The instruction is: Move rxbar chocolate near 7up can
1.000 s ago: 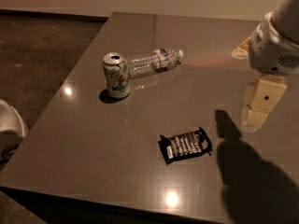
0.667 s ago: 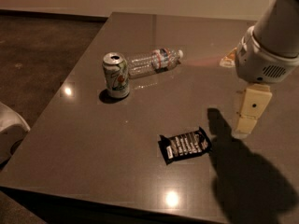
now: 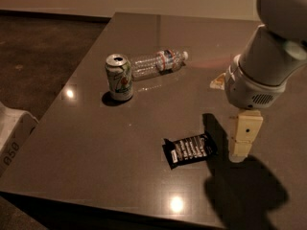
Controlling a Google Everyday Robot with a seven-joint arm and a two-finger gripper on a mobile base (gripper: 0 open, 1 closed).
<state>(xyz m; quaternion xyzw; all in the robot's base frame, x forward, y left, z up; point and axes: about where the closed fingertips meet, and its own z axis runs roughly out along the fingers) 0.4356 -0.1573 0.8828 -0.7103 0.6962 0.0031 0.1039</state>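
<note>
The gripper [image 3: 241,150] hangs just right of the rxbar chocolate [image 3: 190,150], above the counter [image 3: 96,152], seen edge-on, and the arm [image 3: 268,56] carrying it runs out past the top and right edges. The arm's wrist covers part of the gripper's other finger behind it; the counter is cut by the right and bottom edges, and a white thing [image 3: 12,138] at the left edge shows only a corner. The white lettering on the rxbar chocolate and the label on the water bottle [image 3: 158,63] cannot be read.
</note>
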